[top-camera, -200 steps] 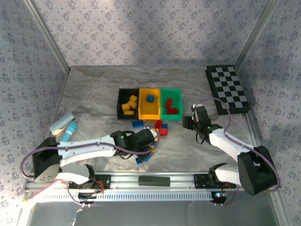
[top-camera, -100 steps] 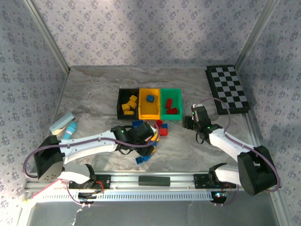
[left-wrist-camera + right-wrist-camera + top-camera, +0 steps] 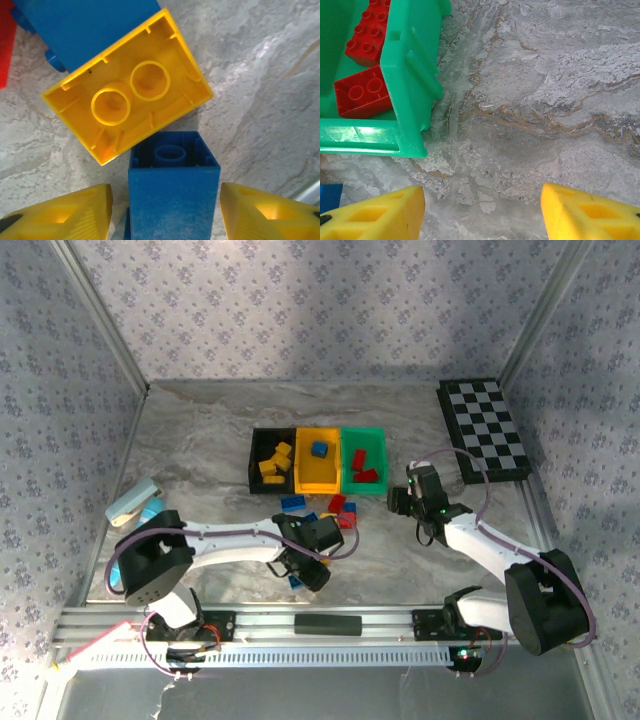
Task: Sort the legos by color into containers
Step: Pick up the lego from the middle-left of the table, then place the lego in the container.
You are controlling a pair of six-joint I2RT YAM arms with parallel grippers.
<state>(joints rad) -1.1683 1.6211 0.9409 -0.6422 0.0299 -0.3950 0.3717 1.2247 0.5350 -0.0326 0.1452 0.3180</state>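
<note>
Green bin point(image 3: 412, 75), upper L: 2 red bricks point(image 3: 362, 92) inside. Blue brick point(image 3: 330, 197) at L edge on marble table point(image 3: 545, 100). Right gripper point(image 3: 482, 215): yellow fingers point(image 3: 380, 215) spread apart.

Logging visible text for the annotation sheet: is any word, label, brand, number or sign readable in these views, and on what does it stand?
No readable text in these views.
Yellow brick, lying underside up: bare plastic, no mark.
Red bricks in the green bin: any marking on the studs is too blurred to read.
Chequered board: black and white squares, no letters or numbers.
</note>
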